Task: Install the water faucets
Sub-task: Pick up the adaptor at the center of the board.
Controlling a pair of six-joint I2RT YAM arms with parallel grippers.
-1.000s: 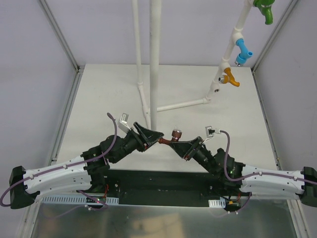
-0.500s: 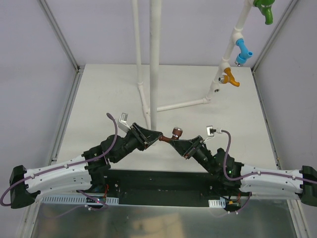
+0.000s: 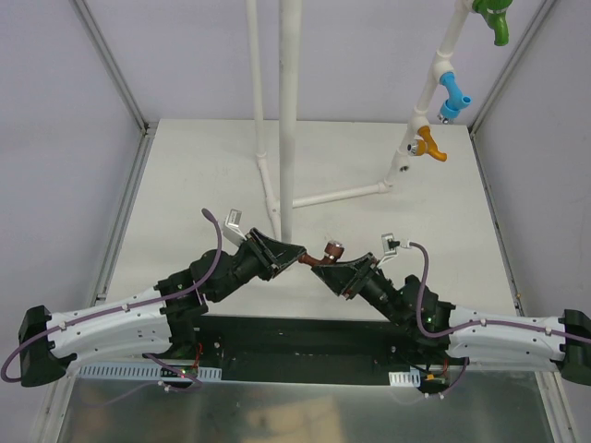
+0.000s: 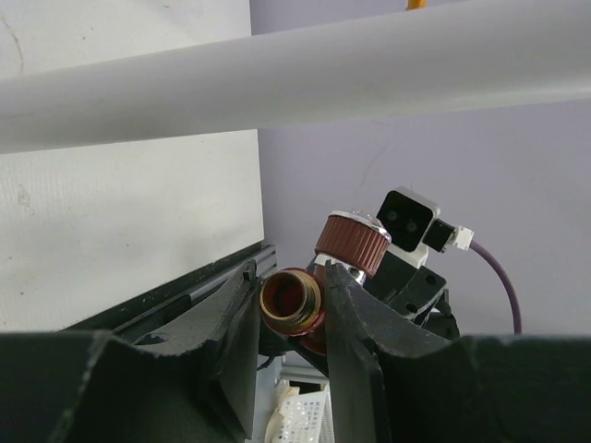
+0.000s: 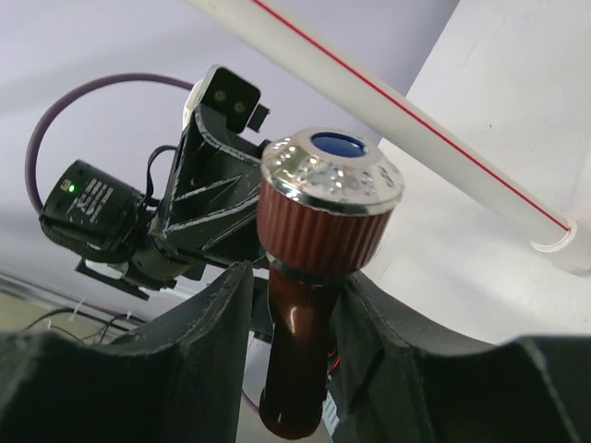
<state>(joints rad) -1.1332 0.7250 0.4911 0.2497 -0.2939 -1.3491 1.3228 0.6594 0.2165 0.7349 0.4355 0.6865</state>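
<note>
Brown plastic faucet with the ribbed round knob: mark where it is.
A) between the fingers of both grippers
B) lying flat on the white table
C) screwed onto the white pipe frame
A: the brown plastic faucet has its threaded end between the fingers of the left gripper and its body between those of the right gripper.

Top edge cuts off green faucet; left tool hides brown faucet end in overhead view.

No legible text, label, number or sign anywhere in view.
</note>
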